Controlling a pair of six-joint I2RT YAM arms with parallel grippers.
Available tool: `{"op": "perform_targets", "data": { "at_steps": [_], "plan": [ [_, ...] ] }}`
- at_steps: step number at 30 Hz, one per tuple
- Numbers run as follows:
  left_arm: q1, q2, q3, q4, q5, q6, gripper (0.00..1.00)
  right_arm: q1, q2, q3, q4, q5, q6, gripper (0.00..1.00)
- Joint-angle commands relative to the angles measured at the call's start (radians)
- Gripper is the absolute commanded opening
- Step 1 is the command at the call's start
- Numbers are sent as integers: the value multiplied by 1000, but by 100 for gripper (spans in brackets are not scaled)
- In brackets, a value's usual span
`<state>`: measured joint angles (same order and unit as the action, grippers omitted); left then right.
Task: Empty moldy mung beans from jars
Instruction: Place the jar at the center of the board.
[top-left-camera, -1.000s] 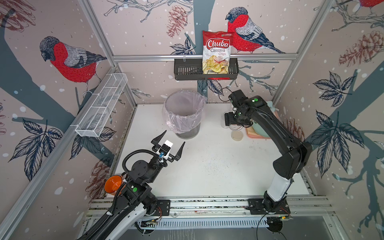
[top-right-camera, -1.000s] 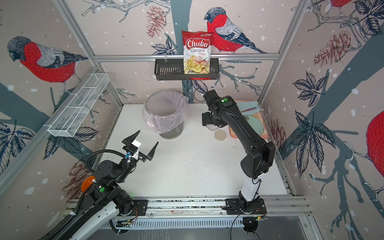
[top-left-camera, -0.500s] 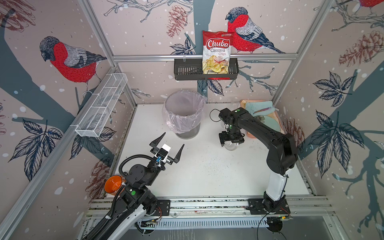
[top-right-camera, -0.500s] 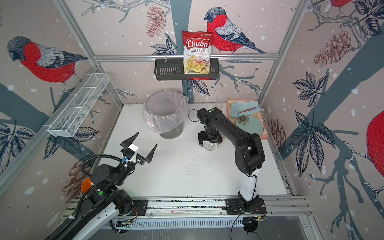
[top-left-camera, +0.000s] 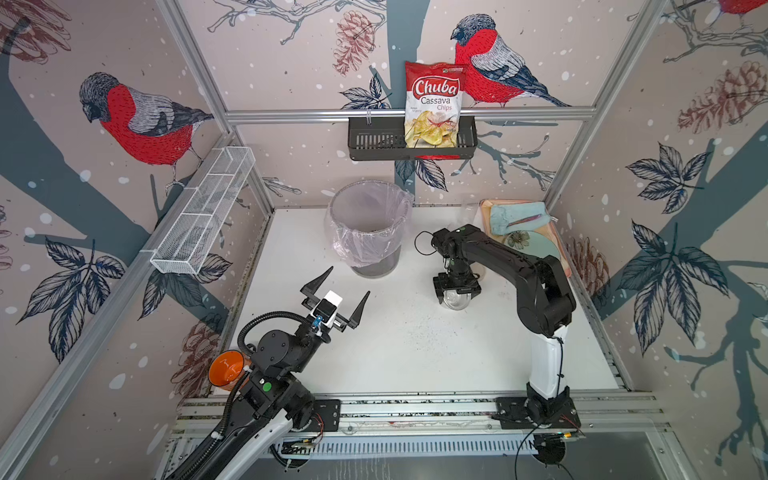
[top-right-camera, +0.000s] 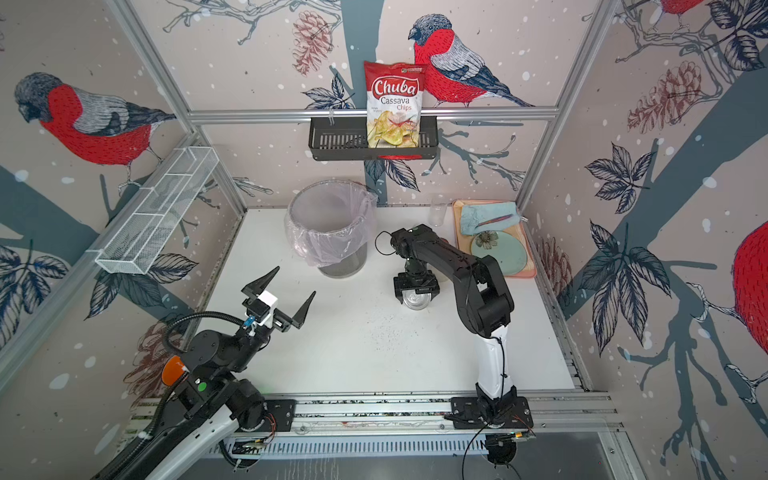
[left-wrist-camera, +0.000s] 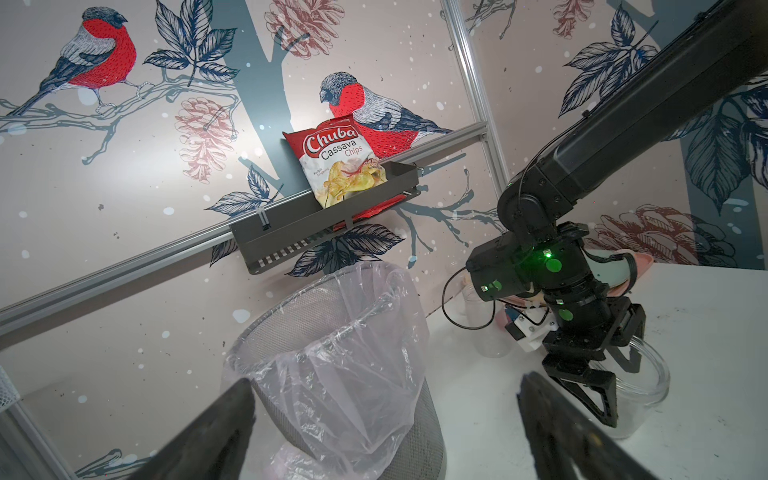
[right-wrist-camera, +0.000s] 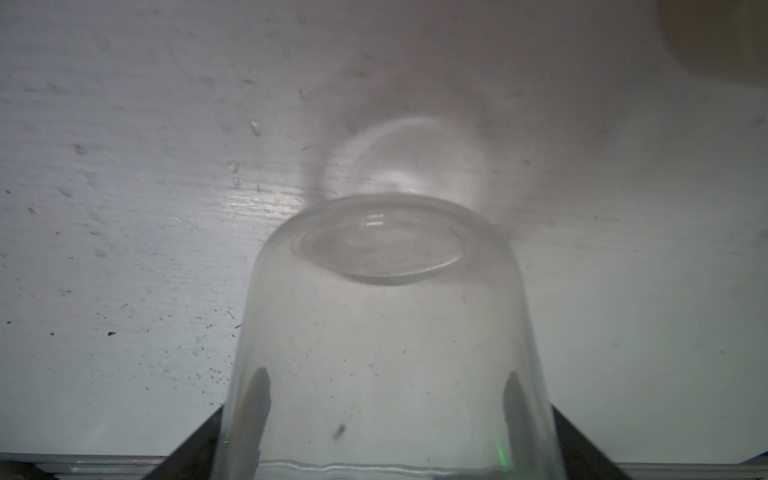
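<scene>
Two arms over a speckled white table (top-left-camera: 415, 365), seen from above. On the right, the right gripper (top-left-camera: 456, 295) pointing straight down, jaws clamped on the upper wall of a clear upright jar (top-left-camera: 456, 304) with a few dark flecks on its glass, between a lined mesh bin (top-left-camera: 376, 268) and a tray (top-right-camera: 519, 275); jar base at or just above the tabletop, contact impossible to tell. Near the front left, the left gripper (top-left-camera: 350, 280) raised, jaws spread wide with nothing between them, aimed toward the bin; a second jar (top-right-camera: 438, 212), also clear, at the back wall just beside the tray.
</scene>
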<state>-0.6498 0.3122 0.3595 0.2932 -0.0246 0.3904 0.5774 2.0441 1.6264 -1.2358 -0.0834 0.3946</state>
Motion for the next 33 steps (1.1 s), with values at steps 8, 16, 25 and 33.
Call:
{"op": "perform_targets", "data": {
  "at_steps": [8, 16, 25, 33],
  "plan": [
    [1, -7, 1, 41, 10, -1, 96, -35, 33, 19, 3, -38, -10, 37],
    [1, -7, 1, 37, 9, 5, 96, -42, 47, 68, 7, -40, -16, 68],
    [1, -10, 3, 34, 8, 6, 96, -37, 41, 127, 21, -13, -9, 90],
    [1, -9, 9, 25, 5, 8, 96, -36, 62, 133, 29, -4, -21, 100]
  ]
}}
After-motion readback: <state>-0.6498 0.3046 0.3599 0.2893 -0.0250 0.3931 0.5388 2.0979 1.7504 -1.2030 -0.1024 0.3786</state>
